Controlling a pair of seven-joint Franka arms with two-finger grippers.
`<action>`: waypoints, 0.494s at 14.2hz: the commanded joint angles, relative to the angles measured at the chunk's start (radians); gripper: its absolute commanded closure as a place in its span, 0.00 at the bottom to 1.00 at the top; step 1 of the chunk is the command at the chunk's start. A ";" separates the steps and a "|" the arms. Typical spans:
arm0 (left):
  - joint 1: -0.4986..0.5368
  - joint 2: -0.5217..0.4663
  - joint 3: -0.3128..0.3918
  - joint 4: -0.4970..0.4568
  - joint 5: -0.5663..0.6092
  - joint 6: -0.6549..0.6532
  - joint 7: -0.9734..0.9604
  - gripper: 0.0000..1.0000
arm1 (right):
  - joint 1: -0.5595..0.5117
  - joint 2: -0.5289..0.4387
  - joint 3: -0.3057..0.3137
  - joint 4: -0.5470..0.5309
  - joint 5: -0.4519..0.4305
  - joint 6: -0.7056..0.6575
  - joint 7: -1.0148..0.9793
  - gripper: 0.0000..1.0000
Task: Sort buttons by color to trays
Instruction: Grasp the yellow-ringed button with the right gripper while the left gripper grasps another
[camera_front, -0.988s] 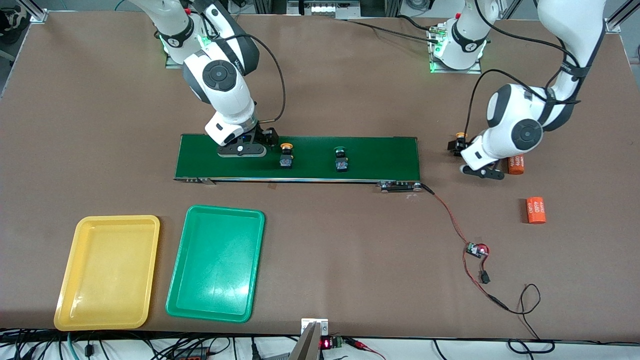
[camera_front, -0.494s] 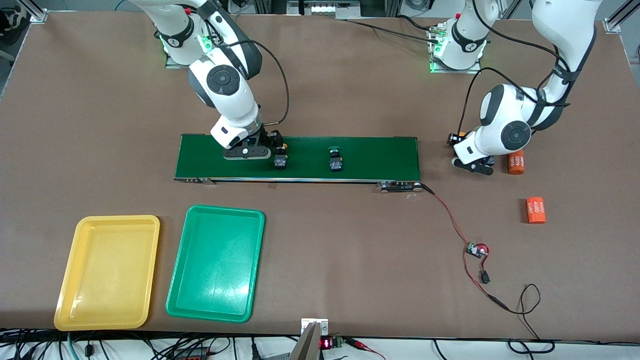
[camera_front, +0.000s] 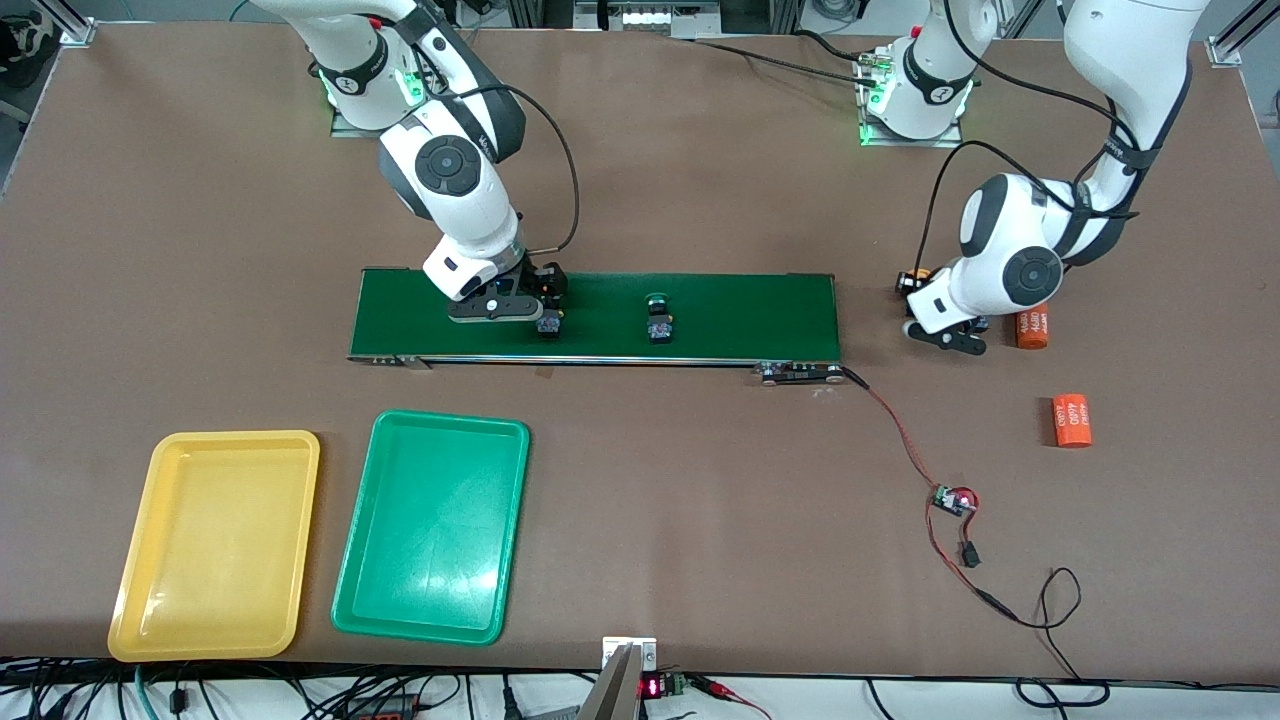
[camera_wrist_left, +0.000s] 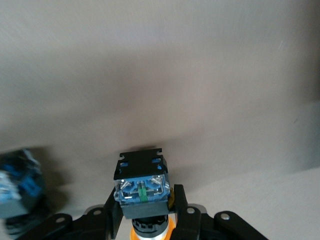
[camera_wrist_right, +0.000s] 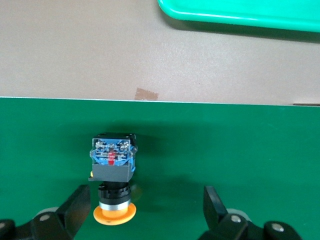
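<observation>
Belt (camera_front: 700, 315) is carrying both buttons toward the open right gripper (camera_wrist_right: 142, 210); left gripper (camera_wrist_left: 145, 220) is clamping a light, rigid yellow-capped button (camera_wrist_left: 141, 187) by its neck.

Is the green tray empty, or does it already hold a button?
Empty. The front view shows only the bare bottom of the green tray; the green-capped button is on the conveyor belt.

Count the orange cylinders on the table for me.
2. The first orange cylinder lies beside the left arm's wrist, partly covered by it. The second orange cylinder lies nearer the front camera. The arm may hide more.
</observation>
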 joint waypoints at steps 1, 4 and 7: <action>-0.030 -0.043 -0.004 0.138 -0.033 -0.176 -0.021 0.64 | 0.008 0.036 -0.005 0.016 -0.022 0.027 0.021 0.00; -0.076 -0.036 -0.050 0.283 -0.034 -0.304 -0.098 0.63 | 0.008 0.051 -0.007 0.017 -0.024 0.033 0.021 0.00; -0.096 0.009 -0.131 0.349 -0.100 -0.298 -0.236 0.63 | 0.008 0.071 -0.017 0.017 -0.024 0.050 0.018 0.00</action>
